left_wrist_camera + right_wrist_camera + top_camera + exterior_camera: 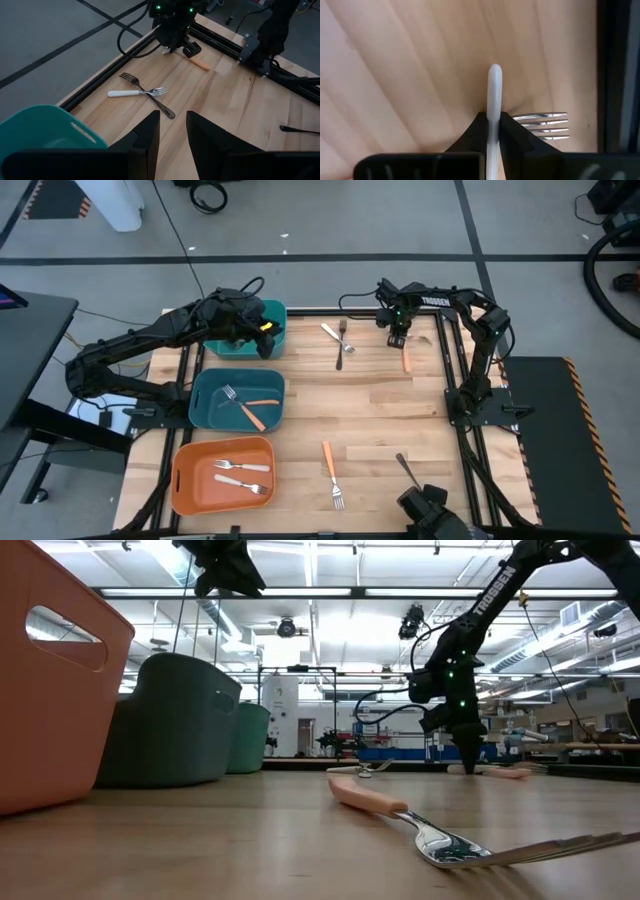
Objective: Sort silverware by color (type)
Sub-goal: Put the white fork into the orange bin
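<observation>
My right gripper (398,336) stands at the table's far right, pointing down, shut on a cream-handled utensil (494,90). Beside it lies an orange handle (406,360), and silver fork tines (545,125) show next to one finger. My left gripper (264,330) hangs open over the far teal bin (240,340), touching nothing. A cream-handled fork and a dark fork (341,342) lie crossed on the wood. An orange-handled fork (331,472) and a black utensil (405,468) lie near the front edge. My right gripper pinches the cream handle (494,102) between its two fingers, coming from above. The handle's rounded end (494,70) sticks out past the fingertips. Whether the utensil is lifted off the wood cannot be told.
The middle teal bin (205,415) holds a fork and an orange-handled utensil. The orange bin (185,480) holds two cream-handled forks. A black frame rail (445,350) runs along the table's right side, close to my right gripper. Bare wood lies at the table's centre (370,405).
</observation>
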{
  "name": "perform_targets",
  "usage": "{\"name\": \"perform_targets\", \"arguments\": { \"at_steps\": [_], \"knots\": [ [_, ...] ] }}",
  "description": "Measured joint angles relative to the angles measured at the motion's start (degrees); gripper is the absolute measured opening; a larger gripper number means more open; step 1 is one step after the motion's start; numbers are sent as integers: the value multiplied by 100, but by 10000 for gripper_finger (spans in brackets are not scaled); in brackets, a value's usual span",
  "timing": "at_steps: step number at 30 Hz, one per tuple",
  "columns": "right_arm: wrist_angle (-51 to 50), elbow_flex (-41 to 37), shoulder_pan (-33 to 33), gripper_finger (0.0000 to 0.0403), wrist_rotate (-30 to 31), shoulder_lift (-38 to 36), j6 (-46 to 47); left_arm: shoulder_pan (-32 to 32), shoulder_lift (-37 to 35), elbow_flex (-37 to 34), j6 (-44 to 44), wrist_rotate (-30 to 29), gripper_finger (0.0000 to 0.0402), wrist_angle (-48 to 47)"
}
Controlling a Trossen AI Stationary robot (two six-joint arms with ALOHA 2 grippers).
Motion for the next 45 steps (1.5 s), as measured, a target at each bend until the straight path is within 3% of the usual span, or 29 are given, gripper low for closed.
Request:
{"name": "perform_targets", "arguments": {
  "at_steps": [8,12,15,19,24,32,45],
  "knots": [
    [-716,363,39,28,54,-628,314,0,0,0,-2,1,105,2],
    [-945,832,103,28,-240,-1016,849,0,0,0,-2,0,105,3],
    [-930,1175,247,28,-900,-1323,1403,-1,0,0,-2,0,105,7],
    [-554,1534,599,28,-2274,-1795,2182,0,0,0,-2,0,105,60],
    [1010,1588,1291,28,-3320,-2365,3221,-4,119,-4,-69,4,105,399],
    [3334,1591,2392,31,-3665,-2553,4119,-178,551,-4,-68,714,105,1554],
    [3568,1591,3240,31,-3417,-2528,4363,-329,1011,-4,-88,1269,104,2290]
  ]
}}
